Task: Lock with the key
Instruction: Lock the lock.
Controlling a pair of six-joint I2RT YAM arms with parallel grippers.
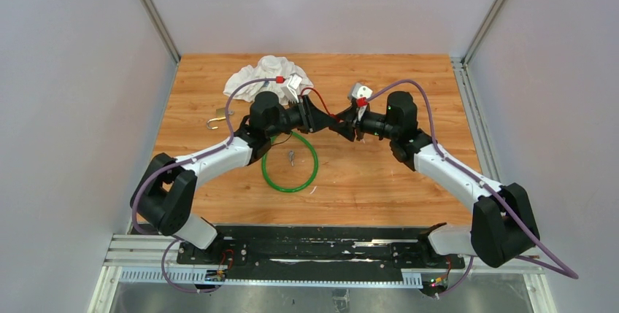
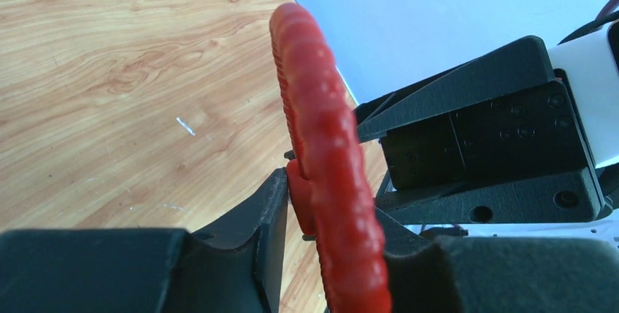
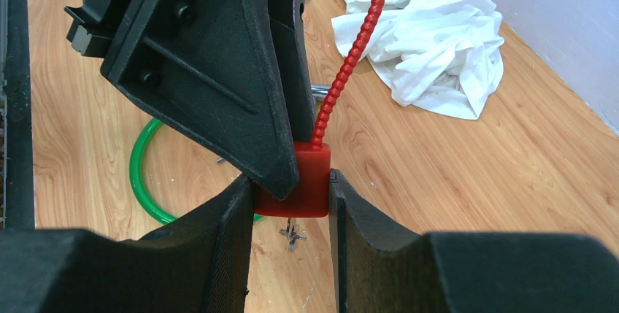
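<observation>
**Inspector:** Hands?

**Assessor:** Right hand is part-open and pinching the red lock body. Left hand has its fingers against the red cable on both sides. Both hands are above mid-tabletop.

**Inspector:** Key?

**Assessor:** The key sits ungripped in the lock. In my judgement the lock is secured, while only turning the key remains.

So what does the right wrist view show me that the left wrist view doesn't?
Only right wrist: the white cloth, green ring and key. Only left wrist: the right gripper's black housing from outside. Both: the red lock body, the red beaded cable, the left gripper and the wooden table.
</observation>
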